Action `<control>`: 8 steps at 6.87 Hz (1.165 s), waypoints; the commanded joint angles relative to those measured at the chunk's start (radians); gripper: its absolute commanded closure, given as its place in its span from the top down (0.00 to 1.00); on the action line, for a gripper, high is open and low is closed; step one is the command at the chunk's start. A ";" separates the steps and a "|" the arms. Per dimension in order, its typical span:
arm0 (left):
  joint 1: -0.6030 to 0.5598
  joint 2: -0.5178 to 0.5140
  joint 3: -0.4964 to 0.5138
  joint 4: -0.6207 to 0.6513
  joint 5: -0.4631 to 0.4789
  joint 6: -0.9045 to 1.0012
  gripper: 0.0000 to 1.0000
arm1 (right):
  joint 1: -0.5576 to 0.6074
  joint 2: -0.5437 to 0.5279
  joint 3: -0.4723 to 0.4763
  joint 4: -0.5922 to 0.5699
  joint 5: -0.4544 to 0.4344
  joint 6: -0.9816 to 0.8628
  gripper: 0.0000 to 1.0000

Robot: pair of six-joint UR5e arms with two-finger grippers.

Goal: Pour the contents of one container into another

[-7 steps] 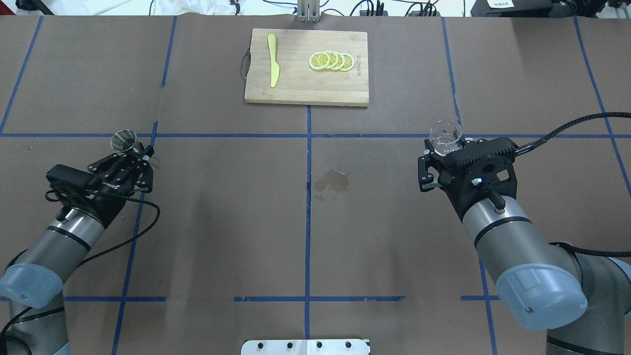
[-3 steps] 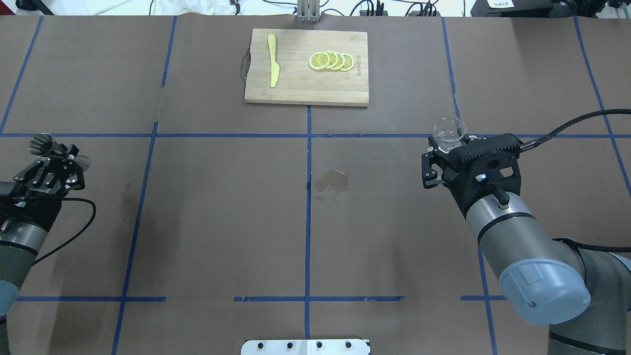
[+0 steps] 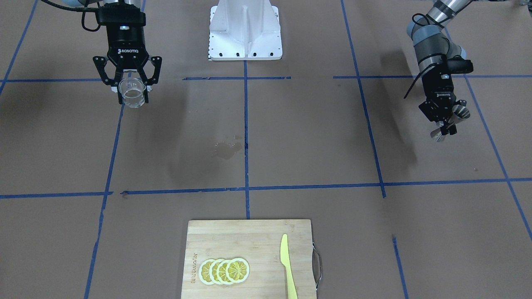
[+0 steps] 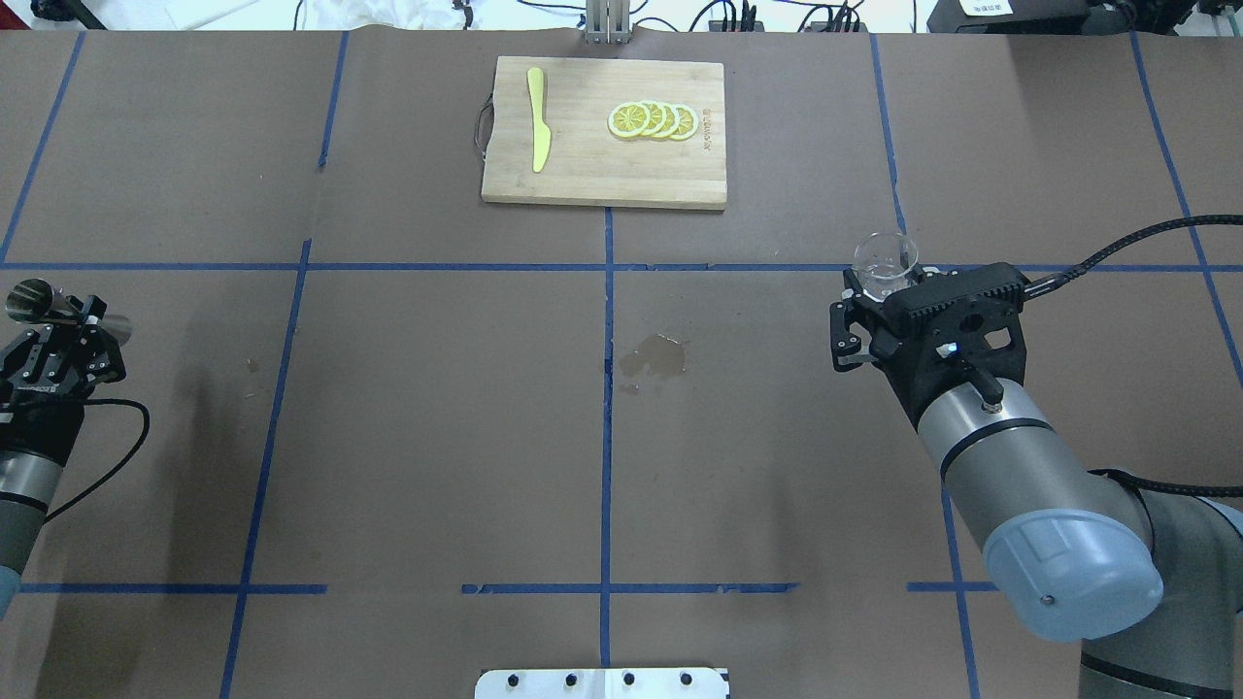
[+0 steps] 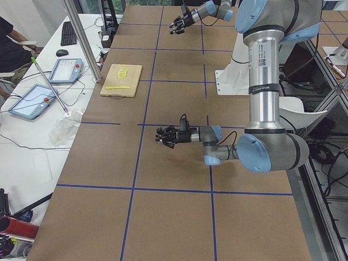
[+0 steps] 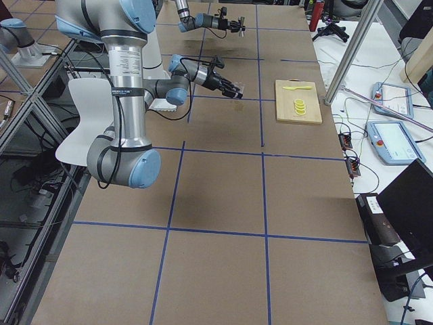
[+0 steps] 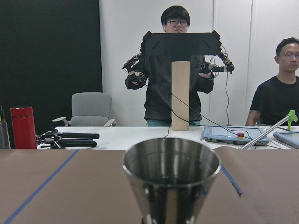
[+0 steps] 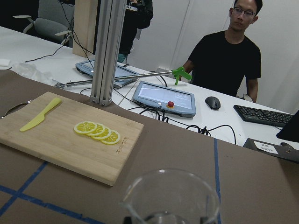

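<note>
A table (image 4: pixel 437 437) covered in brown paper and gridded with blue tape fills the scene, and beyond its far edge operators sit at white desks with tablets. Right of the table's centre, the right gripper (image 3: pixel 132 92), marked ROBOTIQ in white on its body, has its fingers pressed against the sides of the clear glass measuring cup (image 3: pixel 132 94), held upright above the paper; whether it contains liquid cannot be told. On the left, the left gripper (image 4: pixel 78 313) pinches the steel jigger (image 4: pixel 29 296) at its narrow waist and holds it upright above the table. By the middle of the far edge lies a wooden cutting board (image 4: pixel 602 180) carrying four overlapping lemon slices (image 4: pixel 653 119) and a yellow knife (image 4: pixel 537 118); the engraving along one short end is too small to read. A small wet stain (image 4: pixel 655 356) marks the paper near the table's centre.
</note>
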State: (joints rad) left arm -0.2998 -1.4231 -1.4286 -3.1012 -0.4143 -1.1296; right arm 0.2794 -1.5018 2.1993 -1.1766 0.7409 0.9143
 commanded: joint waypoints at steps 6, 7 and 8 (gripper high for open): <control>0.105 0.003 -0.001 0.038 -0.001 -0.035 0.00 | 0.000 0.006 0.002 0.000 0.000 0.000 0.00; 0.116 0.003 -0.001 0.039 -0.006 -0.036 0.00 | -0.002 0.008 0.004 0.000 0.000 0.000 0.00; 0.122 0.003 0.000 0.039 -0.020 -0.036 0.00 | -0.002 0.008 0.004 0.000 0.000 0.000 0.00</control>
State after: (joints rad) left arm -0.1876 -1.4205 -1.4290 -3.0629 -0.4218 -1.1653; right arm 0.2782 -1.4946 2.2023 -1.1766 0.7409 0.9143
